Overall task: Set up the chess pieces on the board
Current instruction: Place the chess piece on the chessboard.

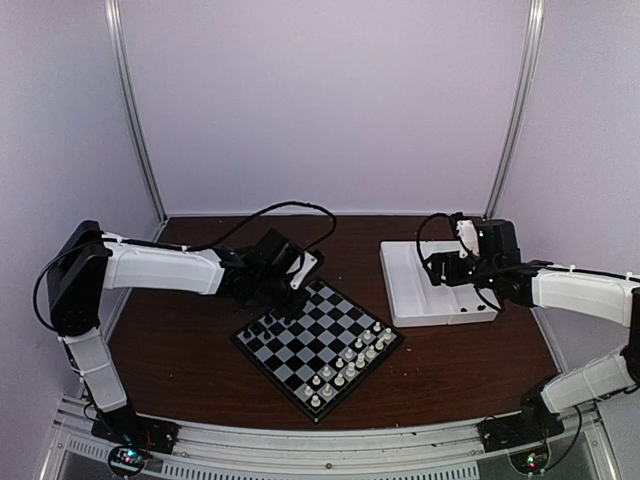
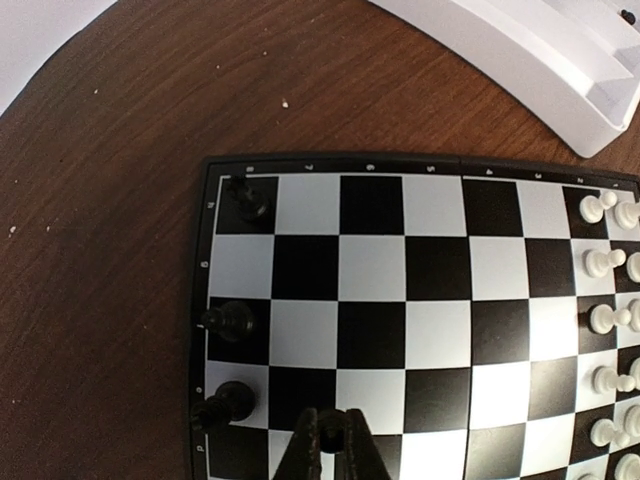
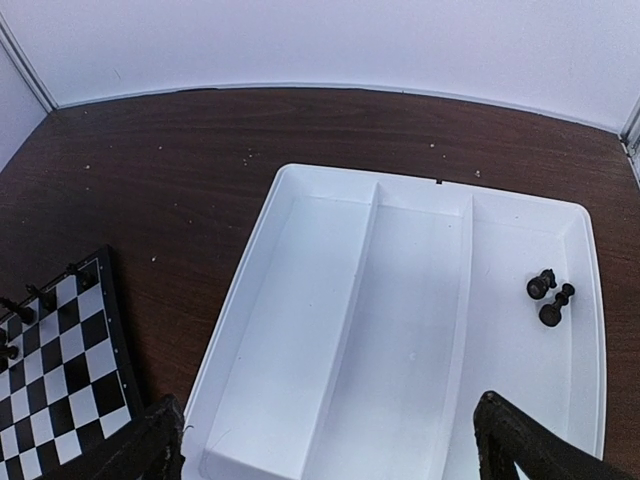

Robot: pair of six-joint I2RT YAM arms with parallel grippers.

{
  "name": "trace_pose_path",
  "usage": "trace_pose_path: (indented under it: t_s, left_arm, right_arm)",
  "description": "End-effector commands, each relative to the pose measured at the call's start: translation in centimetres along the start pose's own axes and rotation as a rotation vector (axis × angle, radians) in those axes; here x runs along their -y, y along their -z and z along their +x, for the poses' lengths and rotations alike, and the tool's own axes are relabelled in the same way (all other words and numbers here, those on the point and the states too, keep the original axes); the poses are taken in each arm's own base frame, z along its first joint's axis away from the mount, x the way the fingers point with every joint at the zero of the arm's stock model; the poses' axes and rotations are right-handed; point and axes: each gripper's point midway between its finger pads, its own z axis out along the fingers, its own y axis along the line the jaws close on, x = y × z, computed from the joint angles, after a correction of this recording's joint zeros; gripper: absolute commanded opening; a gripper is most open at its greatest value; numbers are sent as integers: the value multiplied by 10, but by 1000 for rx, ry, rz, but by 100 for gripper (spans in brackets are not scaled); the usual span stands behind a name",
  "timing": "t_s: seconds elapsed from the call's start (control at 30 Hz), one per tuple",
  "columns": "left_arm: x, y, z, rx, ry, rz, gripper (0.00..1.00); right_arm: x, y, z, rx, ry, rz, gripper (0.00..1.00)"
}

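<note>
Left gripper [image 2: 330, 418] pinches 1 black chess piece [image 2: 330, 436] — right gripper [image 3: 335, 440] spread wide over tray [image 3: 420, 185], empty.

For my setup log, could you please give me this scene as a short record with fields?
board: checked, flat on the brown table
white chessmen: two rows along one edge of the board
black chessmen on board: three seen along the opposite edge
tray: white, three compartments, beside the board
black chessmen in tray: two, in one end compartment
left claw: low over the board's black side, shut on what looks like a black chessman
right claw: open, above the tray
</note>
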Motion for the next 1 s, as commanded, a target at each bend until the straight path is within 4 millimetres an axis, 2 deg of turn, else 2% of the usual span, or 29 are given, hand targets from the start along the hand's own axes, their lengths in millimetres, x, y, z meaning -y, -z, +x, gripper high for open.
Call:
trace_pose_path:
  t_s: [0.0, 0.53, 0.97]
  left_arm:
    - [-7, 5, -23, 132, -3, -53, 0]
    - [-9, -20, -4, 118, 8, -76, 0]
    - [-12, -31, 12, 81, 3, -97, 0]
  right_arm:
    - [-1, 2, -5, 37, -12, -18, 100]
    - [-2, 5, -5, 39, -13, -32, 100]
    - [-2, 6, -5, 40, -18, -34, 100]
